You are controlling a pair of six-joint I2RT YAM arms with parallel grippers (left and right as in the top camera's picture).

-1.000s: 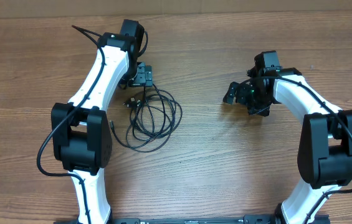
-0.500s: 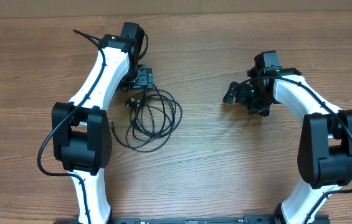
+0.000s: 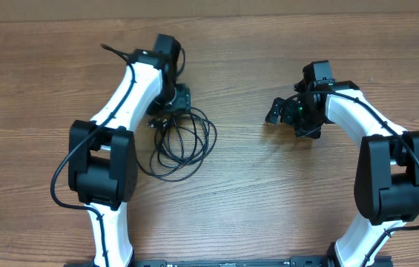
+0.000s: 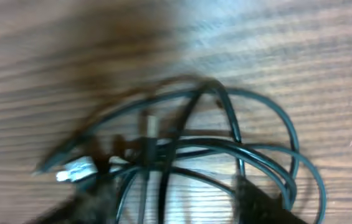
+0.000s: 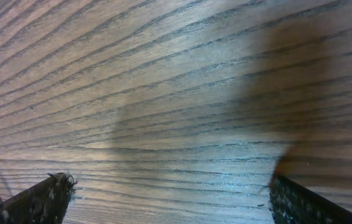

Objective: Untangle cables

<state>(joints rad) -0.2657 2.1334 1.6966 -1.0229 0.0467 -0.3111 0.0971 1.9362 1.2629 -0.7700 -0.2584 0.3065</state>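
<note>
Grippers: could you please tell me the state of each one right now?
Left gripper: open over the cables, blurred, no grip seen.
Right gripper: open, empty.

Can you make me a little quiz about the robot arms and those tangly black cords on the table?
1. True or false: the open right gripper is holding one of the thin black looping cables.
2. Which is closest to the cables? A) the left gripper B) the right gripper C) both are equally far.
3. Fill in: the cables lie on a brown ____ table.
Key: 1 false, only bare table shows between its fingers; 2 A; 3 wooden.
</note>
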